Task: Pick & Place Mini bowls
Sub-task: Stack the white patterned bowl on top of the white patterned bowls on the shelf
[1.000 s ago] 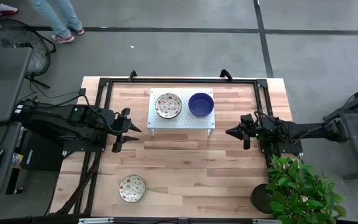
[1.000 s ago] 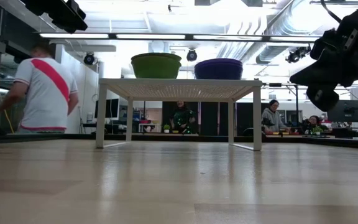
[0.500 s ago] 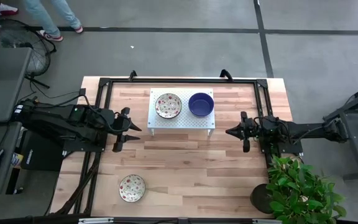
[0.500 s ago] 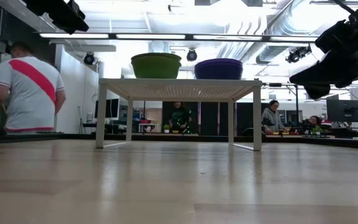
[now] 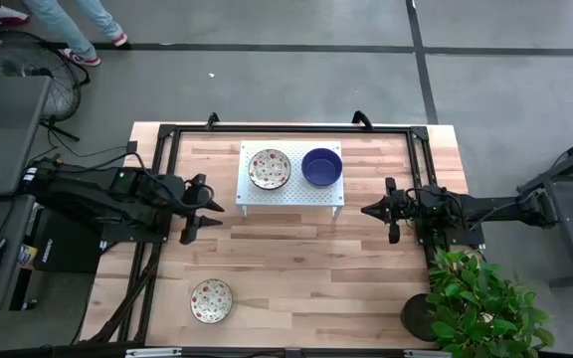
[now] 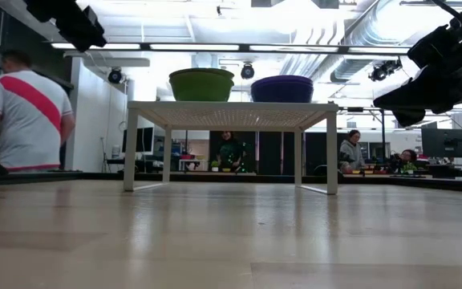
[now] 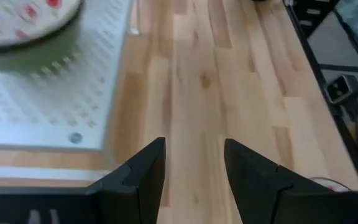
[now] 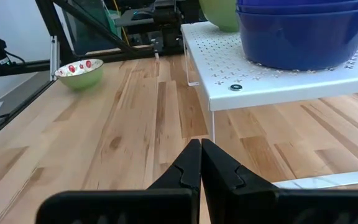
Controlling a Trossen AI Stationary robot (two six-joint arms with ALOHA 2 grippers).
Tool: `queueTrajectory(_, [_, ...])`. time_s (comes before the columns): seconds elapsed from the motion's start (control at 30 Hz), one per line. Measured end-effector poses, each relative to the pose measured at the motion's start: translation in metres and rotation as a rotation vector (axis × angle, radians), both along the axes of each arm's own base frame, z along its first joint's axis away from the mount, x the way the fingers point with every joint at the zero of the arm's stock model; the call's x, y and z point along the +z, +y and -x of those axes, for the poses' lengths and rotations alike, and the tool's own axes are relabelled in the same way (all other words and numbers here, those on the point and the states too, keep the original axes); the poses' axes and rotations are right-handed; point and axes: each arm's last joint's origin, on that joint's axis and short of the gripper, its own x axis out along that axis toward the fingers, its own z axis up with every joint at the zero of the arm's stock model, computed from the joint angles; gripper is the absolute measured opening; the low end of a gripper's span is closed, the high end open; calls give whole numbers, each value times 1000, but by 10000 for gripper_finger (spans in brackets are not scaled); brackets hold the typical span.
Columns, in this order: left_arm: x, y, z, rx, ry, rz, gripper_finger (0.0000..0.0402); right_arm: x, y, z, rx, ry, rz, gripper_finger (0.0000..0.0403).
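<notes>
Since a second ago little on the table has shifted: my right gripper (image 5: 368,211) has tilted up beside the rack (image 5: 291,194) and now holds level, and the person in the striped shirt (image 6: 22,112) has drifted further off behind the table. My left gripper (image 5: 215,214) hangs just off the rack's left end, fingers partly open and holding nothing. My right gripper sits off the rack's right end, fingers pressed together, also holding nothing. On the rack stand a stack of speckled bowls (image 5: 269,168) and a stack of blue bowls (image 5: 321,166), side by side. Another speckled bowl (image 5: 211,299) rests on the table well in front of the rack, toward its left.
</notes>
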Motion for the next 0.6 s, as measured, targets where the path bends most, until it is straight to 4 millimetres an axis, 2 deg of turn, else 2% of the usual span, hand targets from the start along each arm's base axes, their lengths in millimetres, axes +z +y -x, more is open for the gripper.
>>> queueTrajectory(0.33, [-21,-10,-20,-46,212,172,161,0,0,0,-1,0,0,0])
queueTrajectory(0.6, [-37,-39,-28,27,349,267,161,0,0,0,-1,0,0,0])
